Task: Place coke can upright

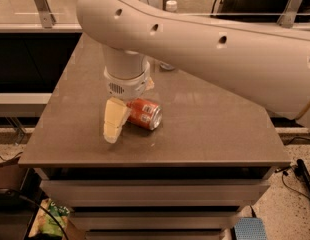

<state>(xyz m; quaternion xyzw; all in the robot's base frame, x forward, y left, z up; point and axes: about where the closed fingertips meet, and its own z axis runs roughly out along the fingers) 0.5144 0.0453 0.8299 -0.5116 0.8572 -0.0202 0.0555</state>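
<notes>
Coke can: the coke can (144,113) lies on its side on the table (210,129), left of centre and nearer the front edge than the back. Its silver end points roughly toward the front right corner.
Gripper: the gripper (116,119) hangs straight down from the wrist, around the can's left part, with a finger on either side. It is wide open and does not have hold of the can yet.
Step in hand: judging by the lying can, you need a grasp across its body before you tip it up.
How to do it well: confirm a firm hold around the middle of the can, not at an end, since a round can may roll toward the front edge if nudged. Lift it just clear, turn the wrist until the silver top faces up, then lower until the base sits flat before letting go.
Watch out: the water bottle (171,5) stands near the back edge, mostly hidden by the arm. Keep your swing away from it.
</notes>
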